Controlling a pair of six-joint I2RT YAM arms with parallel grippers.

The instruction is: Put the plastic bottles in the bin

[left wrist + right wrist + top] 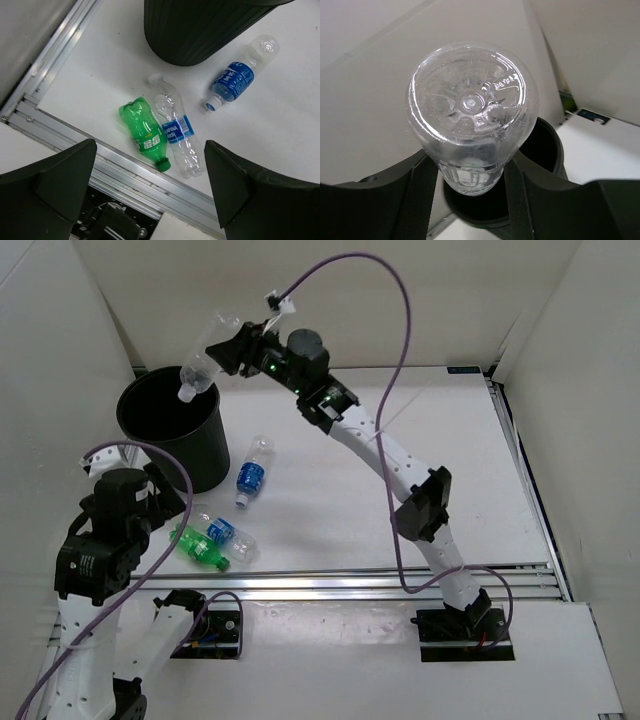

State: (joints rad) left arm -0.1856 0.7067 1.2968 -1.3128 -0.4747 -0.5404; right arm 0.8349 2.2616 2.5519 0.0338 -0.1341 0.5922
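The left arm (100, 550) is sitting folded at the near-left corner. Its left gripper (150, 146) is hanging with fingers spread wide above a green bottle (142, 131) and a clear blue-banded bottle (175, 127), which are lying side by side and touching on the table (330, 500). A blue-labelled bottle (235, 80) is lying just beside the bin (175, 440). The right arm (400, 455) is spanning the table toward the far left. Its right gripper (470, 185) is pinching a clear bottle (200, 365), tilted cap-down over the bin's open mouth.

Near black bin (200, 30), green bottle (143, 131) beside clear bottle (175, 127)
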